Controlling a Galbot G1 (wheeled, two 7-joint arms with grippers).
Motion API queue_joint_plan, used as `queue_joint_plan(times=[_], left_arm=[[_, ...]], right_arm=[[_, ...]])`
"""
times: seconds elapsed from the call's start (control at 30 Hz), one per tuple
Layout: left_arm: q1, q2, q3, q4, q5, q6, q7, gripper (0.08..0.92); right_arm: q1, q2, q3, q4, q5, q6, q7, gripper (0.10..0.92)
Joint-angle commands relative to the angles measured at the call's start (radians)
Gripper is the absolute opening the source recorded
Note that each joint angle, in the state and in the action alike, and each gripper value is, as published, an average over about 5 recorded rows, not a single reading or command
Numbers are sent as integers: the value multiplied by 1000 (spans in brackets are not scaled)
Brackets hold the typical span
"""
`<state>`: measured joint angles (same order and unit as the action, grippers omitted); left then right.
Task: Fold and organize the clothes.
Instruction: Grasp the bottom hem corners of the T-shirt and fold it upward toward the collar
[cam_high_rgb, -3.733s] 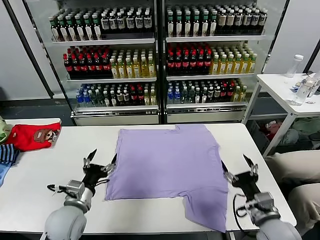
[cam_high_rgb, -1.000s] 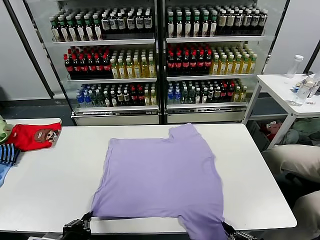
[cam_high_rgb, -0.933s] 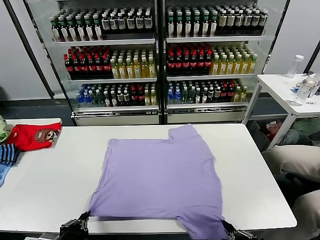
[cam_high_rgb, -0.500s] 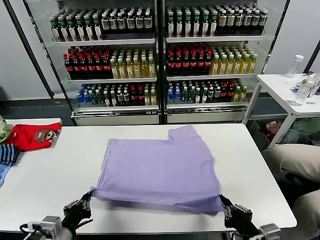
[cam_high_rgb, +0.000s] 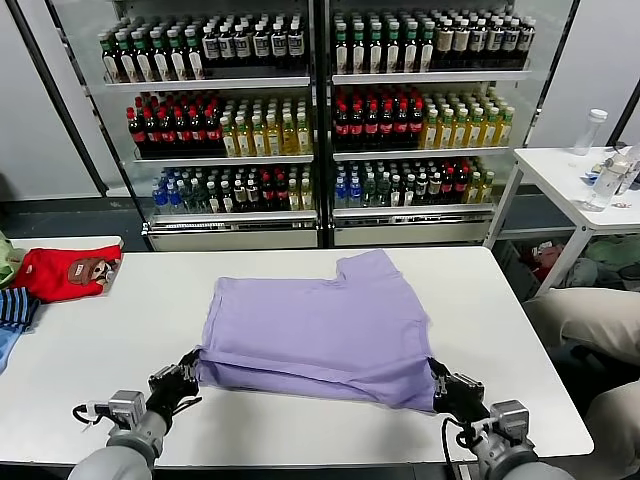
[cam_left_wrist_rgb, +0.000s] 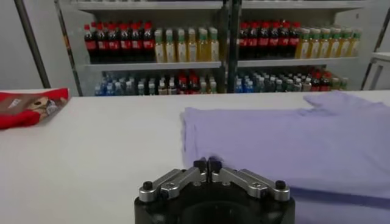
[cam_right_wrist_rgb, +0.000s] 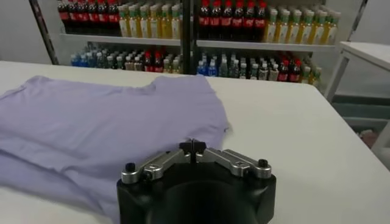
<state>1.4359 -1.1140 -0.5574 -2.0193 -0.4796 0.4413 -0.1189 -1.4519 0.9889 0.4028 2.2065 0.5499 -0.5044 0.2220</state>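
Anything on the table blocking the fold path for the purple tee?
Nothing visible. Both end effectors, left and right, are shut on the near hem of the purple T-shirt. Bare white table lies around it. The red garment and striped cloth sit apart, at the far left.

Head cam: high, looks fwd & down over white table (cam_high_rgb: 90, 340) toward glass-door drink fridges (cam_high_rgb: 320, 120). Both wrist cams: low near table top, facing the fridges, own black gripper close in foreground. All three share the soft lavender T-shirt (cam_high_rgb: 320, 325), table, bottle shelves.
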Motion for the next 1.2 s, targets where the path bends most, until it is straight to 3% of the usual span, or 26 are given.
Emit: queue_joint_plan(times=[0.03, 0.4, 0.53, 0.63, 0.8, 0.97, 1.2], left_arm=[[-77, 1, 24, 74, 3, -4, 12, 89], [-109, -1, 45, 110, 31, -3, 24, 89], [-130, -7, 44, 169, 57, -9, 23, 121], [-97, 8, 21, 151, 58, -3, 21, 196], [18, 36, -36, 22, -3, 34, -14, 343], [90, 18, -33, -103, -109, 86, -61, 490], [77, -14, -6, -76, -112, 100, -74, 689]], right_arm=[[99, 0, -38, -67, 4, -8, 5, 111], [172, 9, -78, -136, -1, -27, 6, 115], [175, 27, -87, -171, -17, -37, 8, 192], [152, 19, -66, -149, -16, -44, 10, 278], [18, -52, 15, -33, 7, -63, 10, 416], [-101, -56, 47, 43, 19, -73, 31, 564], [-110, -9, 5, 14, 22, -74, 59, 759]])
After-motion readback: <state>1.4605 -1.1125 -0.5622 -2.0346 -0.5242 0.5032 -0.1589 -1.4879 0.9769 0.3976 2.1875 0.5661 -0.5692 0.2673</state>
